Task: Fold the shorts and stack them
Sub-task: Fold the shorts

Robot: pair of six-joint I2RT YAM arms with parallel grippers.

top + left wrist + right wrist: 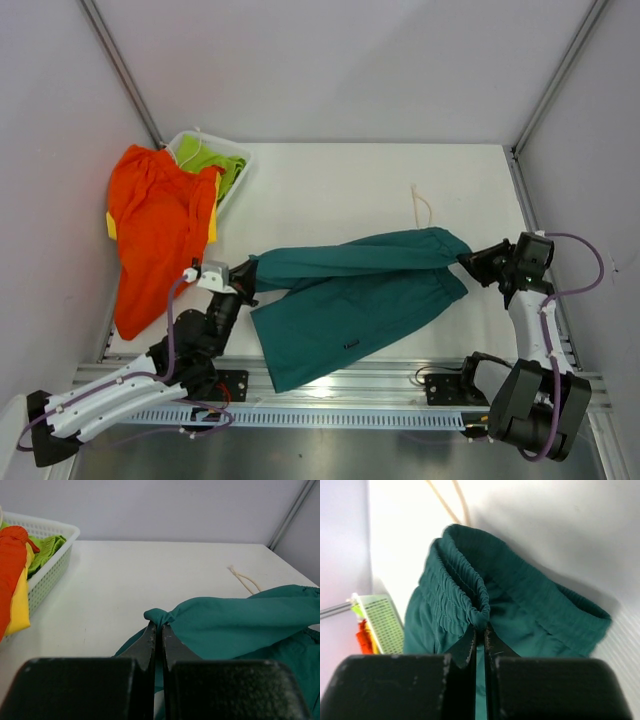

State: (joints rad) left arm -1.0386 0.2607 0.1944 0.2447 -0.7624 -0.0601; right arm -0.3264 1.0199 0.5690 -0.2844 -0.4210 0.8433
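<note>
Two claws are clenched on the teal shorts (350, 295): the left claw (156, 627) pinches a bunched leg end (161, 615), the right claw (480, 630) the elastic waistband (465, 590). The shorts' upper leg is stretched above the bench (330, 190) between them; the other leg lies on it. I judge both bites shallow; a hard pull apart could strip the cloth free. The left arm (190, 345) works near the orange shorts (160, 235) and might snag them.

teal shorts (350, 300) stretched between left fingers (244, 276) and right fingers (474, 263), both clamped on. orange shorts (155, 235) drape over basket (240, 152).
</note>
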